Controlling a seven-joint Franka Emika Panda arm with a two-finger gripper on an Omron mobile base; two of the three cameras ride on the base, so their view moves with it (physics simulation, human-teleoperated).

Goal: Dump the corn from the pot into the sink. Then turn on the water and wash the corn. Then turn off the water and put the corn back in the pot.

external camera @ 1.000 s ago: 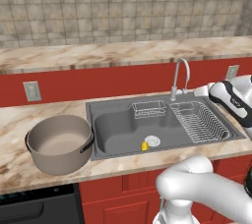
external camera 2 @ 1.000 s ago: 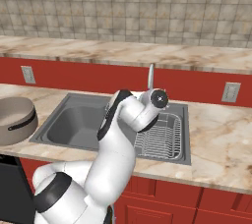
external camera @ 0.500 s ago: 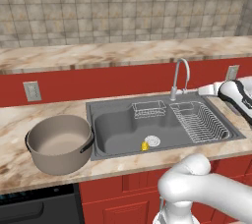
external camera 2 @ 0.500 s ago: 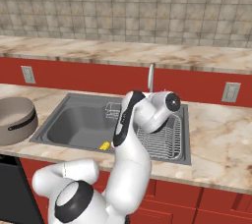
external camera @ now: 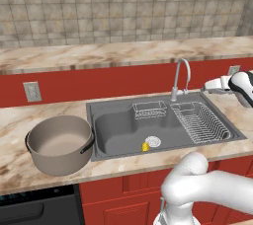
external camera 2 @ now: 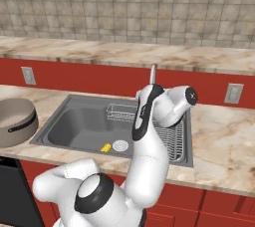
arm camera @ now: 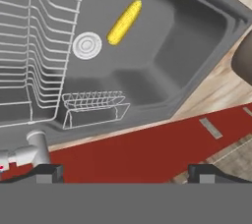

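- The round taupe pot (external camera: 60, 143) with dark loop handles sat on the marbled counter (external camera: 15, 120), near its front edge.
- The ridged yellow corn (arm camera: 124, 21) lay in the dark grey sink (external camera: 116, 125) beside the silver drain (arm camera: 87, 45), long axis slanted across the basin floor.
- The fingers (arm camera: 123, 173) stood wide, released, their tips cut off low.

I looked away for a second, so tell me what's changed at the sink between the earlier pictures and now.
Only the arm moved: it swung further right, and the open gripper now hangs beside the faucet, holding nothing. The corn still lies by the drain in the sink, and the pot is where it was on the counter, empty. No water runs.
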